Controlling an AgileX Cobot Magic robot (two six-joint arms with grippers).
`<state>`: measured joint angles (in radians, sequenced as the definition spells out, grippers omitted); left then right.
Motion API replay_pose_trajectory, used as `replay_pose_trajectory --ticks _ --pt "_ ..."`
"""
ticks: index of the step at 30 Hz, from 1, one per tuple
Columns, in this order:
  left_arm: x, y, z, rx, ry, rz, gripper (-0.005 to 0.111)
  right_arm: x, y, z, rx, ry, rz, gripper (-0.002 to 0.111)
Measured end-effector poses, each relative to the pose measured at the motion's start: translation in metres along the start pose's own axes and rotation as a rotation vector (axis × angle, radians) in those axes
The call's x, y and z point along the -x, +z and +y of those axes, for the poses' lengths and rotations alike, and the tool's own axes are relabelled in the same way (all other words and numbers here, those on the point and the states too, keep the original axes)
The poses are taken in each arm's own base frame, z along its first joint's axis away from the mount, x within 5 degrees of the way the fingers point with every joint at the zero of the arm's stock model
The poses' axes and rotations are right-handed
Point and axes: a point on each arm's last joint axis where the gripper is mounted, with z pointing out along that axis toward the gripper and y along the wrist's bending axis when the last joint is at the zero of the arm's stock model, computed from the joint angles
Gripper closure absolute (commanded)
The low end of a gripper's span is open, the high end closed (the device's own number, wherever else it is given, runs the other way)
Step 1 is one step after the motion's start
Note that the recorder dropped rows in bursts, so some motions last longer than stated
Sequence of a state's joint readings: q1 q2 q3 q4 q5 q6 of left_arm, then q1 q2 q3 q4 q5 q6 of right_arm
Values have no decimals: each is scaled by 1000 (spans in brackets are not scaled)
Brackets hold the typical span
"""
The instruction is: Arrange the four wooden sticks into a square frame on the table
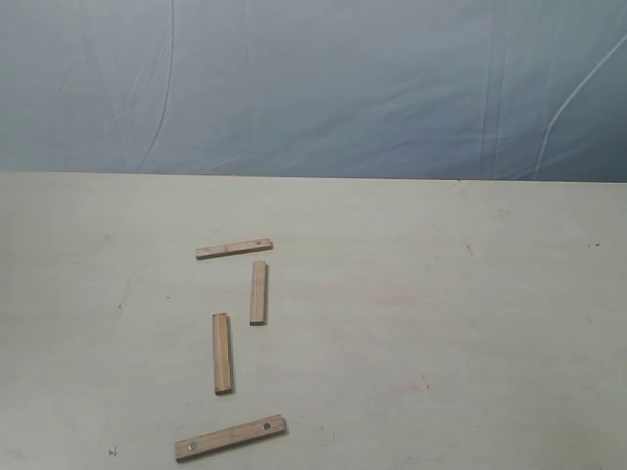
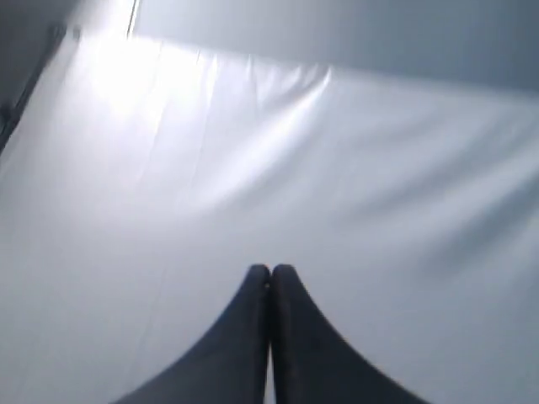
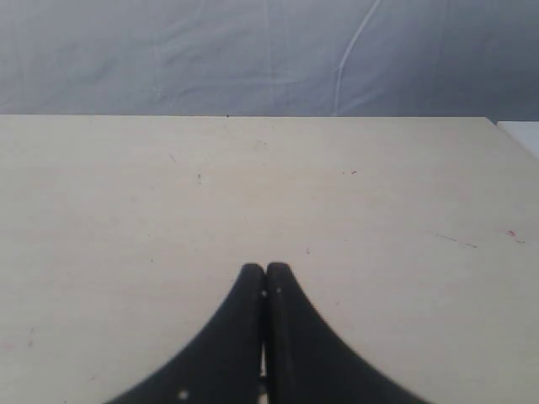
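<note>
**Left wrist view.** Soft focus throughout. The left pincer is cut off by the frame edge behind its tips, and only two dark fingers show. The pale surface beyond it is washed out by glare. It is fabric, not a hard top.

**Right wrist view.** The right pincer is likewise cut off behind its tips. A white patch at the frame edge, just beside the desk, shows too little to identify.

**Exterior view.** The desk runs out of frame on three sides. The dark marks on the far stick and the near stick are too small to make out. A tiny pale speck near the near stick cannot be identified.
</note>
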<state>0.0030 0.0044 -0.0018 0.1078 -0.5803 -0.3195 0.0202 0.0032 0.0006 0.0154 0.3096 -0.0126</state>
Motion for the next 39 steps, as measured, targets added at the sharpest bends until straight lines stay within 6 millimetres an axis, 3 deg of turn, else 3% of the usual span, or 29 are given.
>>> replay_pose_trajectory --ticks 3,7,12,16,18,20,24,29,34,39 --pt "25 -3 -8 -97 -67 -259 107 0 0 0 0 0 0 109" --pt "64 10 -18 -154 -94 -388 107 0 0 0 0 0 0 109" --pt "100 66 -25 -195 -262 -332 107 0 0 0 0 -2 0 109" --pt "101 124 -29 -154 -155 -33 107 0 0 0 0 -2 0 109" --pt "93 149 -26 -114 -72 143 107 0 0 0 0 -2 0 109" --pt "72 170 -17 -29 -15 339 107 0 0 0 0 -2 0 109" --pt "22 196 0 137 171 658 107 0 0 0 0 -2 0 109" --pt "-35 218 -9 147 378 1090 107 0 0 0 0 0 0 109" --pt "-87 224 -40 -4 219 1507 100 0 0 0 0 0 0 109" --pt "-155 209 -67 -109 74 1770 69 0 0 0 0 -2 0 109"
